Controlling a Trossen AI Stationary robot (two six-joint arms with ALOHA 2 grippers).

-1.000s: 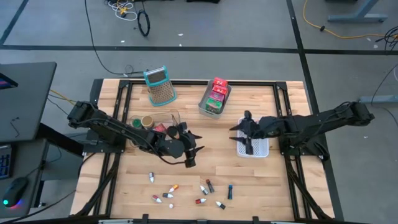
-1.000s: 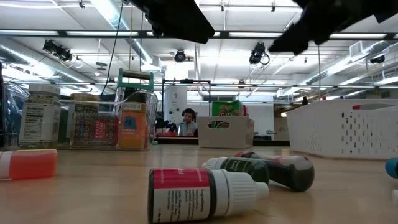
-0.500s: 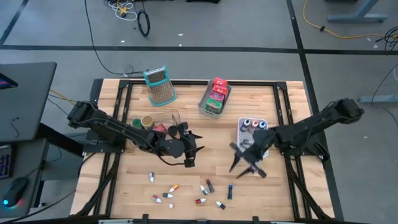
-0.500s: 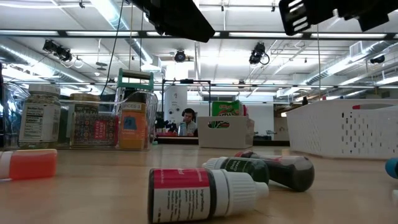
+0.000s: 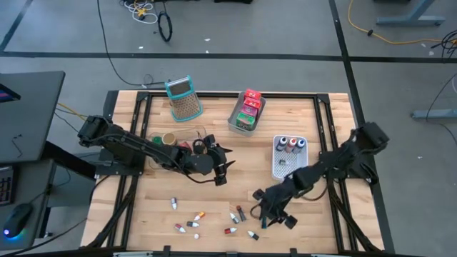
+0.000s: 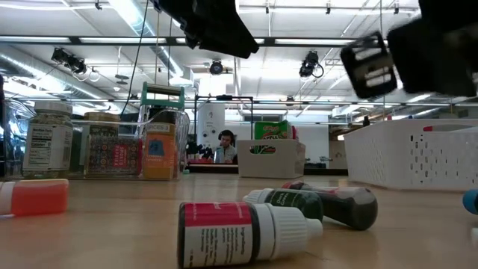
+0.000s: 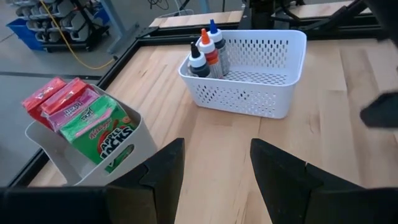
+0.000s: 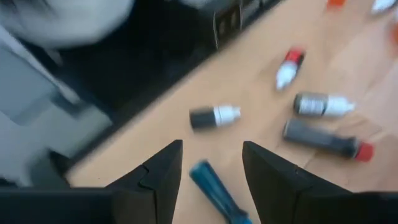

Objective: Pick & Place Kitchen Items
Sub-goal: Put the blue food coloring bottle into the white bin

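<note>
Right arm stretched low across the table toward the near edge, right gripper (image 5: 270,212) over the scattered small bottles (image 5: 243,214), fingers parted and empty in the right wrist view, with a blue tube (image 8: 214,193) on the wood just beyond them. Left arm reaches to table centre, left gripper (image 5: 221,165) spread, holding nothing, hovering beside the clear bin of jars (image 5: 175,139). Left wrist view shows three dropper bottles (image 7: 206,51) upright in one corner of the white basket (image 7: 261,93) and red, pink and green packets (image 7: 81,115) standing in a grey bin (image 7: 134,149). Low view shows a pink-labelled bottle (image 6: 243,232) lying on its side nearest, and a person (image 6: 223,146) seated far behind.
</note>
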